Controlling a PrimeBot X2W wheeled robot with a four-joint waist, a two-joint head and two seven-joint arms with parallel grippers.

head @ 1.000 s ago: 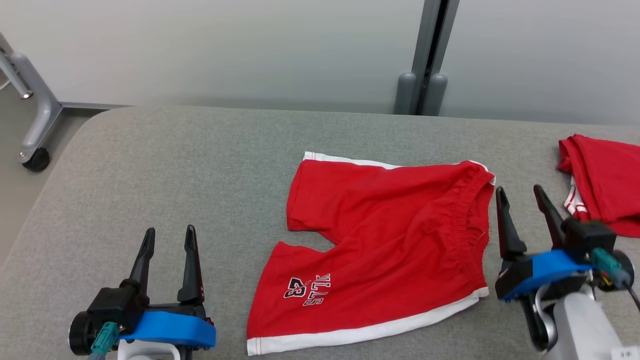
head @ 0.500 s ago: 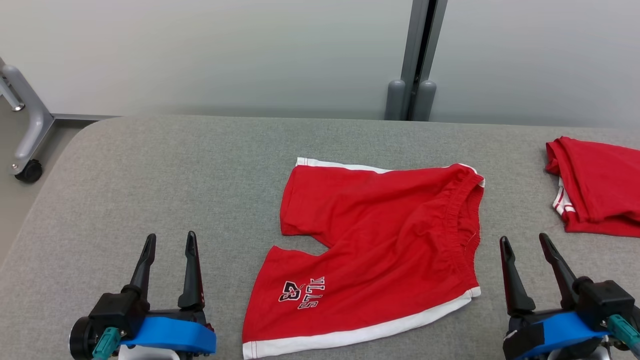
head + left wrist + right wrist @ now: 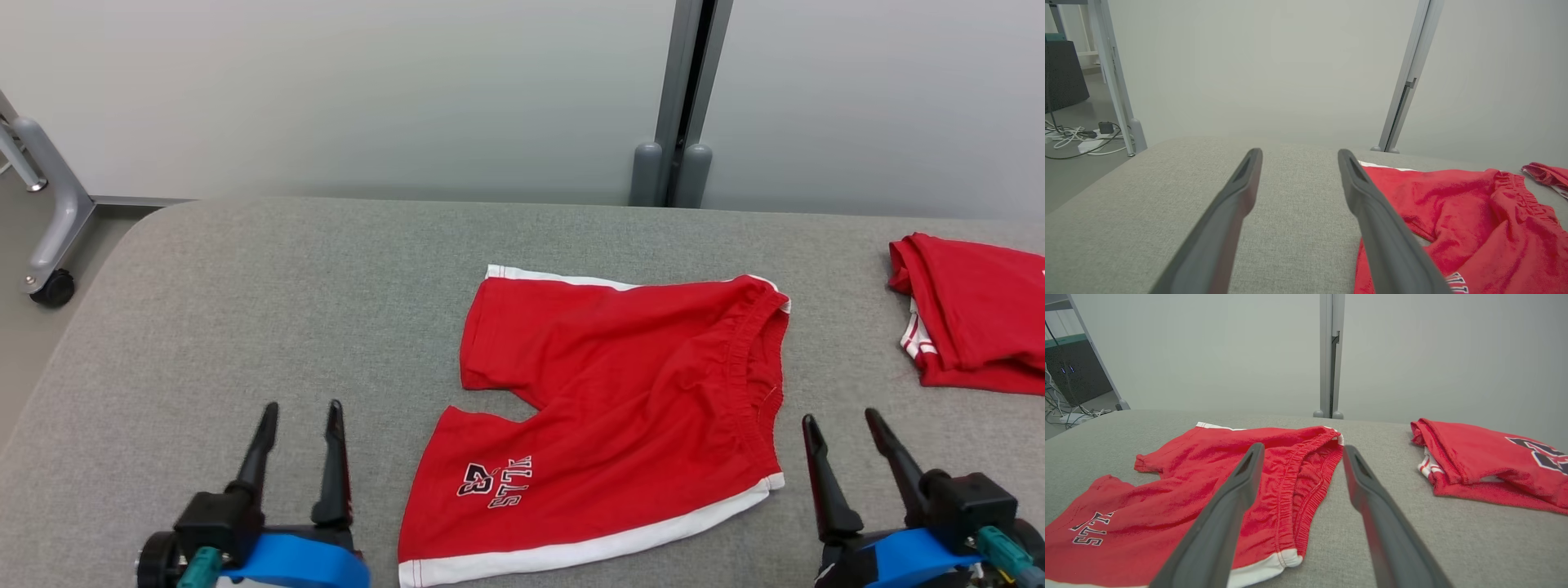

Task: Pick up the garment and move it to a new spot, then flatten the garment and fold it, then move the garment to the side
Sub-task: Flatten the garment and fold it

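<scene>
- Red shorts (image 3: pixel 620 408) lie spread flat on the grey table (image 3: pixel 245 310), waistband rightward.
- Left gripper (image 3: pixel 301 406) — jaws wide, holding nothing — sits beside the leg hems.
- Right gripper (image 3: pixel 840 416): wide, empty, near the waistband.

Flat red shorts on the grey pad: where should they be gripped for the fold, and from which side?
Probably best to grip the gathered waistband of the red shorts at its near corner, coming from the right with the open right gripper: the elastic bunches into a raised ridge, and that edge faces the gripper.
</scene>
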